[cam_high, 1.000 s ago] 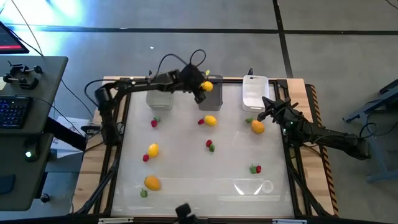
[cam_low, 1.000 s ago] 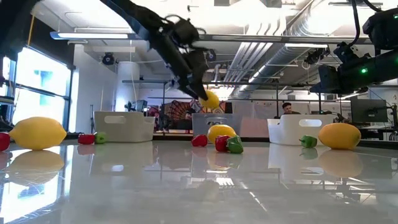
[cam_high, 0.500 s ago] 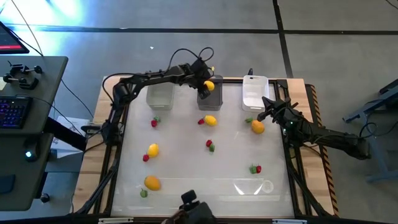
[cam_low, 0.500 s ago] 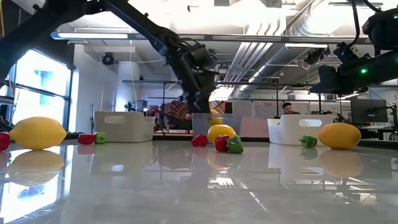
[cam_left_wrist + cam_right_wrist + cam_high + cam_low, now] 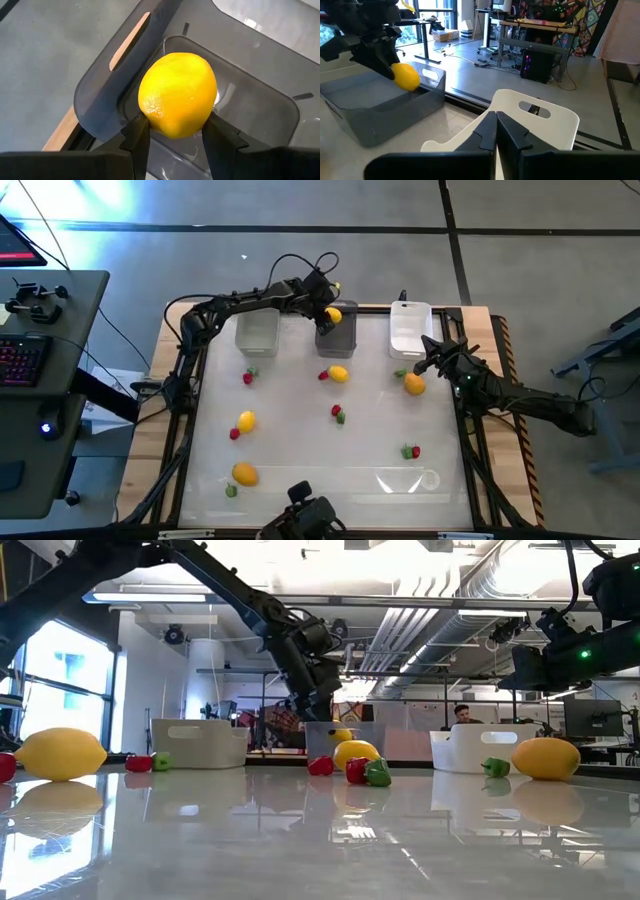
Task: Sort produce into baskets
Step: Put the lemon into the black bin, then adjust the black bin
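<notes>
My left gripper (image 5: 175,122) is shut on a yellow lemon (image 5: 177,95) and reaches over the far end of the dark grey basket (image 5: 340,340). In the low view the lemon (image 5: 342,734) shows through that basket's wall, at its rim (image 5: 328,726). A clear basket (image 5: 256,335) and a white basket (image 5: 410,330) stand to either side of it along the far edge. More lemons (image 5: 339,374), an orange fruit (image 5: 414,384), red berries (image 5: 247,378) and green bits lie loose on the table. My right gripper (image 5: 425,364) waits shut near the white basket. My left gripper pinches the lemon between its two fingers (image 5: 137,137), one on each opposite side (image 5: 150,117) of the fruit. The fingers slant down at it from the table's left and near side. The lemon is lifted clear, over the grey basket's floor (image 5: 250,110).
Loose produce is scattered over the white tabletop: a lemon (image 5: 246,420) and a larger one (image 5: 245,473) at the left, a red-and-green pair (image 5: 339,415) in the middle, another pair (image 5: 411,450) near the right. A desk with a keyboard (image 5: 25,360) stands left of the table.
My left gripper has reached farther toward the table's far edge and gone down, tipping more steeply, and has carried the lemon from above the grey basket's near side down to its rim at the far end. It has stayed shut on the lemon.
</notes>
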